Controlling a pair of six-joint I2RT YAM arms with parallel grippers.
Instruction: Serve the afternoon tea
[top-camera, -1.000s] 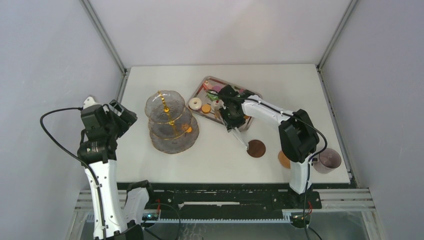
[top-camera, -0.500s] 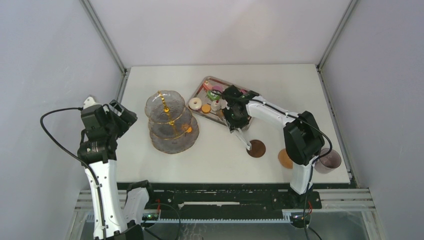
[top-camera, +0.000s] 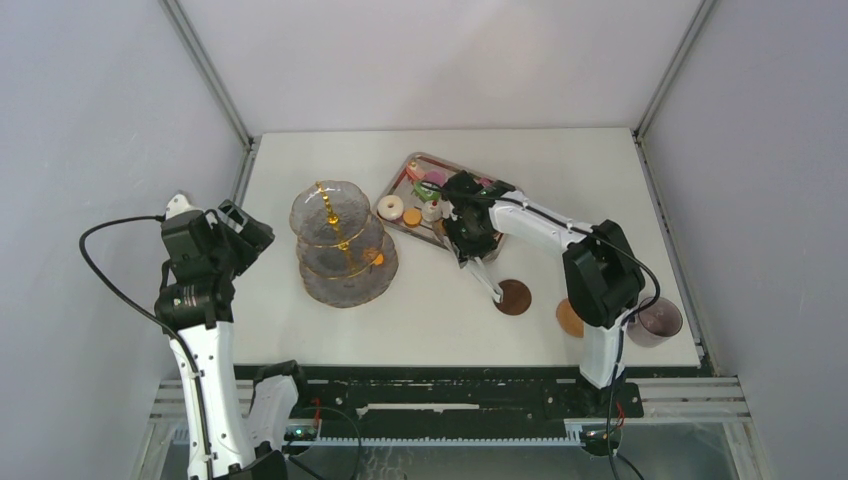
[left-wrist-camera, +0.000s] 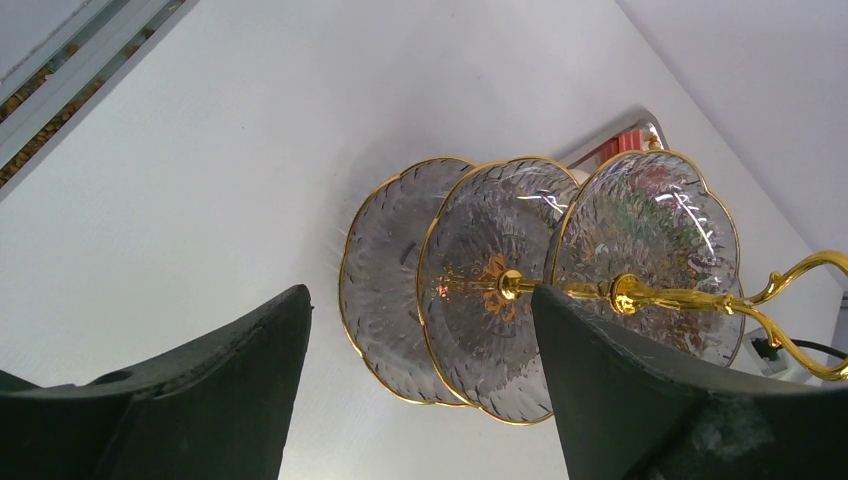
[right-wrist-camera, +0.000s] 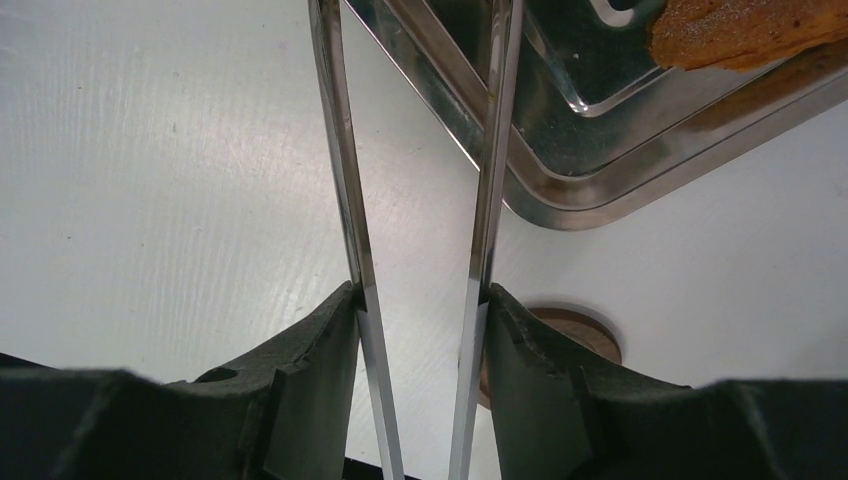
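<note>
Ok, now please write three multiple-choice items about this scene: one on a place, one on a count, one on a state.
1. Where is the white ring donut? A on the stand; B in the steel tray; C on a coaster.
2. How many brown coasters? A one; B two; C three.
3. The right claw is: A empty; B gripping a cup; C gripping the metal tongs.
Answers: B, it lies at the tray's corner; B, two brown discs show; C, both tong arms sit between its fingers.
</note>
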